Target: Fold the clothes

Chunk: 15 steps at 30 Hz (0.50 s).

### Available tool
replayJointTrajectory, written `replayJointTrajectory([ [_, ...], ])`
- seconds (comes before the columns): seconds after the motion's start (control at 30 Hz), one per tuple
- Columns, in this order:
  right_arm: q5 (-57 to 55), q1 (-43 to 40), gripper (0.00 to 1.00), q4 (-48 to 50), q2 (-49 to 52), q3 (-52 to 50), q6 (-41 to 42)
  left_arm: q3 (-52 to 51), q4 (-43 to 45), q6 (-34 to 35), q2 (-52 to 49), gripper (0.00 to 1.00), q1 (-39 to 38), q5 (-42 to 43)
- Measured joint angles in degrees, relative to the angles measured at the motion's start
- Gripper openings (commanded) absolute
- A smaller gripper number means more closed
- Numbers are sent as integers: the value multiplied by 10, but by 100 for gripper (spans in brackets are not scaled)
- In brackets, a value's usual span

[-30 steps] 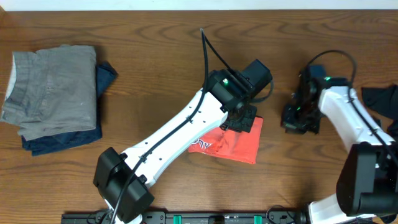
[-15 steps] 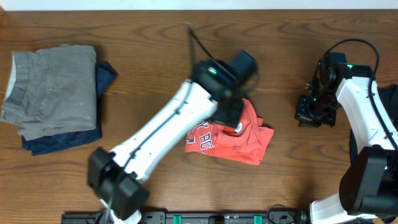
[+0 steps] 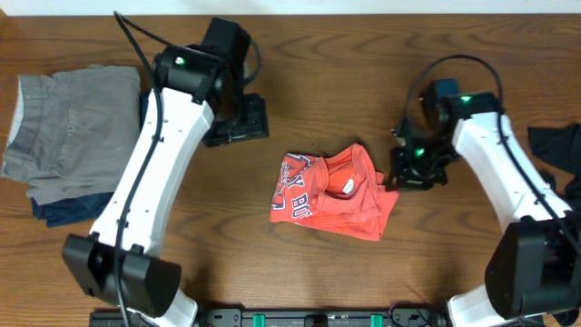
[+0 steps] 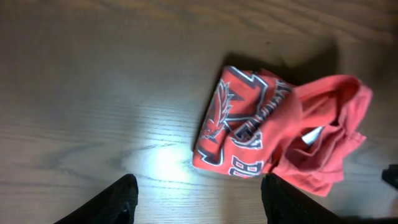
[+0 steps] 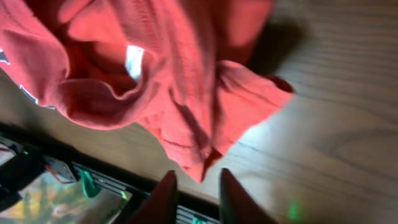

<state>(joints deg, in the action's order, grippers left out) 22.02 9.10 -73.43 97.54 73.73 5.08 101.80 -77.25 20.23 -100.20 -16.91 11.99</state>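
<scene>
The clothes here are chiefly a coral-red T-shirt [image 3: 331,193], lying crumpled in a loose half-fold at the table's middle with its white-and-dark print facing up. A black garment [image 3: 554,145] lies at the right edge. My left gripper [image 3: 238,125] hovers up and to the left of the shirt, open and empty; in the left wrist view its fingers [image 4: 118,202] stand wide apart over bare wood, with the T-shirt [image 4: 273,134] ahead. My right gripper [image 3: 414,171] is at the shirt's right edge. Its jaws [image 5: 196,199] are slightly open, a corner of the T-shirt [image 5: 186,93] just in front of the gap.
A folded grey garment [image 3: 77,127] lies on a navy one [image 3: 91,204] at the far left. A black rail [image 3: 318,318] runs along the table's front edge.
The left gripper let go of the red shirt and swung away up-left, opening wide. The shirt flopped open into a crumpled heap. The right gripper moved left to the shirt's edge and parted its jaws.
</scene>
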Motion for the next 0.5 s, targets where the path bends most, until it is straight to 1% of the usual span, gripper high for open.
replayJointTrajectory([
  [0.17, -2, 40, 27, 17, 0, -29, 6, -48, 33, -10, -7, 65, 13, 31],
  [0.33, -11, 79, 45, 45, 0, -37, 37, -76, 41, -12, -7, 65, 13, 46],
  [0.4, -28, 91, 47, 59, 0, -40, 52, -78, 42, -12, -7, 65, 13, 46],
  [0.5, -63, 110, 47, 78, 0, -54, 80, -78, 42, -12, -7, 65, 13, 48],
])
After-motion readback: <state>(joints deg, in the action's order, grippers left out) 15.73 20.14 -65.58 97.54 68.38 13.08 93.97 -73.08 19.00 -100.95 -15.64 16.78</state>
